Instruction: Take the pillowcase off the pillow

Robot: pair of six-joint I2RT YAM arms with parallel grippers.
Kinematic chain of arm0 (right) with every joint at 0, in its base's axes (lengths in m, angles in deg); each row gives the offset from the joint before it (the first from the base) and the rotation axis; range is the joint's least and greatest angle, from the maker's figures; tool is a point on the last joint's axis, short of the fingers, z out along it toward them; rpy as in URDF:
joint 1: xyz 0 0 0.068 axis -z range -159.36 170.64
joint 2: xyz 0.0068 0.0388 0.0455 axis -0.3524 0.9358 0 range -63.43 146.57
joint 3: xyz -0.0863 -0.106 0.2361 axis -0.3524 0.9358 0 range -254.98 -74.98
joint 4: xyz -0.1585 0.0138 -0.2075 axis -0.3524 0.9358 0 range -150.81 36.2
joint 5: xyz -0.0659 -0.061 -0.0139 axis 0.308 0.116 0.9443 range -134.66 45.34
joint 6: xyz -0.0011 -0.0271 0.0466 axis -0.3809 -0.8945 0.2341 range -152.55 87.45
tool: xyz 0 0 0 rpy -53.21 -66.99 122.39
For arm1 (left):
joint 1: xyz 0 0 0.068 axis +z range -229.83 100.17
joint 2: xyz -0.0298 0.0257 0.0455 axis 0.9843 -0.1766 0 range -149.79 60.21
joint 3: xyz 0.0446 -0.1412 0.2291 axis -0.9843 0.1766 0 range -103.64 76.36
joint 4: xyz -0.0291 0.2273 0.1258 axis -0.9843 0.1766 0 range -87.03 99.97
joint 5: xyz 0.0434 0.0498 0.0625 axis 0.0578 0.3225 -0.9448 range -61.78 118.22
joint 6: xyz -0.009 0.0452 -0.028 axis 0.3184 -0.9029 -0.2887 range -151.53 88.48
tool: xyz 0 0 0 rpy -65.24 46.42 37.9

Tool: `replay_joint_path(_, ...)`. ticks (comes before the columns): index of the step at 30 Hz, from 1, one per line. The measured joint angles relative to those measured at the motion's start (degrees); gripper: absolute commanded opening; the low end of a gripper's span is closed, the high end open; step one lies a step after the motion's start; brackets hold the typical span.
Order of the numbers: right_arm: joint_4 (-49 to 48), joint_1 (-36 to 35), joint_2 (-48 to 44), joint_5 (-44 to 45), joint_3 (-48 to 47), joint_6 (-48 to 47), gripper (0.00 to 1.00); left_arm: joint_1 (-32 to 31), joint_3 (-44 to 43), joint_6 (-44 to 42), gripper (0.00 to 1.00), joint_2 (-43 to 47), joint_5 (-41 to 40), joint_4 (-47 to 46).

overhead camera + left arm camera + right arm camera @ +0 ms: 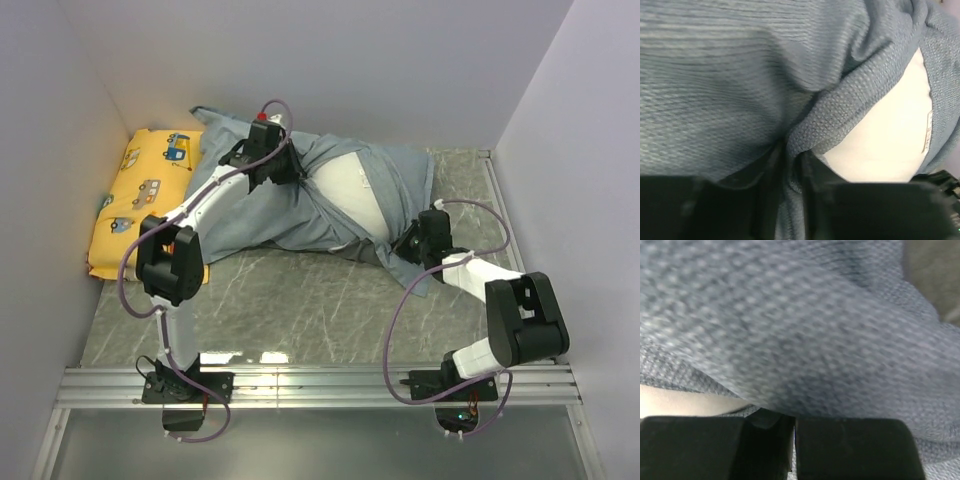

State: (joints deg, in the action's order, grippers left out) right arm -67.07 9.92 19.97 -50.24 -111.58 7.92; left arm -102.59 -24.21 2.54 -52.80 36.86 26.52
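**Pillowcase bunched around pillow, both tools at the cloth**

Grey-blue cloth is seen spread across the far half of the table [300, 300]. It is the pillowcase [290, 215], rumpled and folded, with the white pillow [355, 190] laid bare through a wide gap in its middle. The rest of the pillow is covered by the fabric, which is draped on both sides of the opening and trails toward the right front.

The left tool [285, 170] is placed at the left edge of that opening, with its arm stretched across the pillowcase. In the left wrist view a fold of the cloth is seen caught between the two dark fingers [812, 200], which are set only narrowly apart, so the fold is pinched. Beside it the bare pillow is shown with a small white label [928, 132] on its surface.

The right tool [405, 245] is set low at the right front edge of the pillowcase. In its wrist view the jaws are pressed together with only a hairline between them, right against the fabric. Whether any cloth is nipped there cannot be told.

A yellow cushion [140, 200] printed with cartoon vehicles is lodged in the far left corner, touched by the pillowcase's left end.
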Motion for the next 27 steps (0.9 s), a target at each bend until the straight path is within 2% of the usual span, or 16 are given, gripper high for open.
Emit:
replay_joint_path(1, -0.26, -0.83, 0.2, 0.66, -0.13, -0.09, 0.0, -0.63, 0.02, -0.72, 0.37, 0.28, -1.22, 0.24)
replay_joint_path(5, -0.33, -3.54, -0.39, 3.06, -0.17, -0.79, 0.0, -3.23, -0.15, -4.5, 0.53, 2.36, -6.29, 2.1)
replay_joint_path(11, 1.75, -4.15, -3.56, 4.55, -0.11, -2.08, 0.02, -6.73, -2.75, -9.22, 0.67, 3.69, -12.13, 6.6)
replay_joint_path(19, 5.46, -4.33, -8.76, 5.07, -0.09, -3.52, 0.04, -10.23, -6.91, -12.48, 0.72, 4.44, -14.6, 10.25)
replay_joint_path(27, 6.64, -4.42, -9.44, 5.16, -0.09, -4.07, 0.04, -14.29, -12.07, -14.93, 0.75, 6.93, -14.93, 10.8)
